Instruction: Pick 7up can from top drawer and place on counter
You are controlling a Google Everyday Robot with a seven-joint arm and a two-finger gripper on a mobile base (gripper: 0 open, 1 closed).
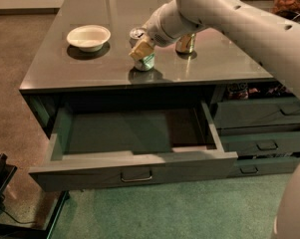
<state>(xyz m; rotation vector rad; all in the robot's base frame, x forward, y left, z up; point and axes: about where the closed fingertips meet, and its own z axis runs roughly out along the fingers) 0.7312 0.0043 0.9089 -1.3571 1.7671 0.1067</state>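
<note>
The 7up can (147,62) stands on the counter (219,59), close to its front edge and above the open top drawer (89,172). Its lower body shows pale green and its silver top faces up; no lettering on it can be made out. The gripper (142,51) is at the can, reaching in from the right on the end of the white arm (224,14). The jaws are opening around the can, with one pale tan pad (141,49) lying across its near side and the other hidden behind it.

Just right of the can, and farther back, stands a gold-brown can (185,45), partly covered by the arm; its label cannot be read either. To the left, well apart, sits a white bowl (88,36).

The drawer is pulled far out, and its bar handle (136,176) sits in the middle of the flat front. To the right are narrower stacked drawers (261,117). Green carpet (189,210) lies in front of the cabinet.
</note>
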